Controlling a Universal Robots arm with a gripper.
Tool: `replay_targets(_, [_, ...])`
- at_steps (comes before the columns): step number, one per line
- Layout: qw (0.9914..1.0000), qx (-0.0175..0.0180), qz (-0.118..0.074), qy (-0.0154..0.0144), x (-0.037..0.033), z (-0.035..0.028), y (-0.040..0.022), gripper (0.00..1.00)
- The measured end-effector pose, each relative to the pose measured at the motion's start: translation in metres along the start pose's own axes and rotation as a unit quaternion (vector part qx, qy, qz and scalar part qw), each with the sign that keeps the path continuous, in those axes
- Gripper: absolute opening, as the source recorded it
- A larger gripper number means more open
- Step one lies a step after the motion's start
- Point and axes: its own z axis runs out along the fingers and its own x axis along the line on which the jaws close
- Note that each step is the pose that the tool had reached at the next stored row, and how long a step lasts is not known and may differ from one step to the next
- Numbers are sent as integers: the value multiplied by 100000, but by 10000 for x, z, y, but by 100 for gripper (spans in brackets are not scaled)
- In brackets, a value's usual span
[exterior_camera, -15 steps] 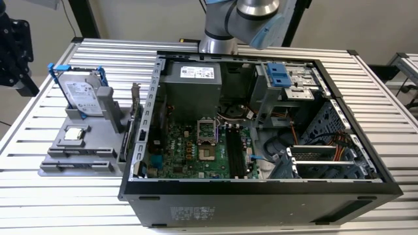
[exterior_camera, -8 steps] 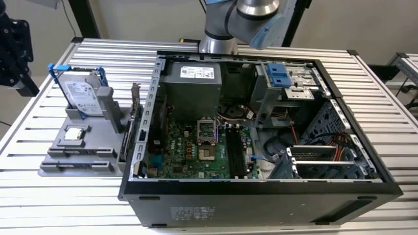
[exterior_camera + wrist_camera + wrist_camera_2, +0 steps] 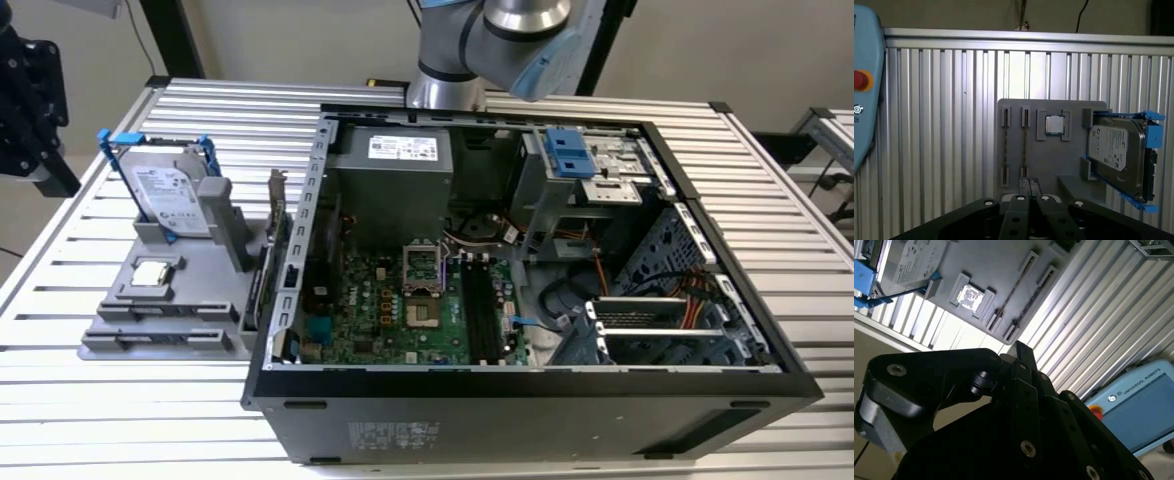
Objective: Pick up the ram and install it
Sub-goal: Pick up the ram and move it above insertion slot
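Where the ribbed metal desk (image 3: 120,420) spreads across the exterior view, an open black computer case (image 3: 534,410) lies on its side over most of the middle. The green motherboard (image 3: 387,300) lies flat inside it, and the board's black memory slots (image 3: 478,300) run from the case's near wall toward its far wall. The arm (image 3: 507,40) rises behind the case's far wall.

Beside the case, toward the desk's edge on the exterior view's left, sits a grey fixture plate (image 3: 1054,160). At the plate's far end a silver hard drive (image 3: 174,195) stands on edge in a blue-trimmed frame.

The black end effector (image 3: 1029,186) hangs above the plate's edge by the slot holders. Its fingers are drawn together and nothing is between them.

The ram (image 3: 1024,145) is seen edge-on as a thin dark line. It stands on its long edge in the pair of slot holders nearer the processor. In the exterior view, the holders carrying it run along the plate from left to right, so its long axis lies crosswise to the motherboard's memory slots. One end points toward the end effector's tips without touching them. A similar thin line sits in the neighbouring holders, and I cannot tell what it is.

The small square processor chip (image 3: 1054,124) lies flat in its recess between the ram and the hard drive.
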Motion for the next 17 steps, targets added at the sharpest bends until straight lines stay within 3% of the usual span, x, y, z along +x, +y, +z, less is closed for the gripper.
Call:
replay_targets(2, [100000, 23, 1, 1, 0, 0, 0, 0])
replay_targets(3, [100000, 34, 0, 1, 0, 0, 0, 100])
replay_targets(17, [100000, 195, -17, 3, 0, 0, 0, 100])
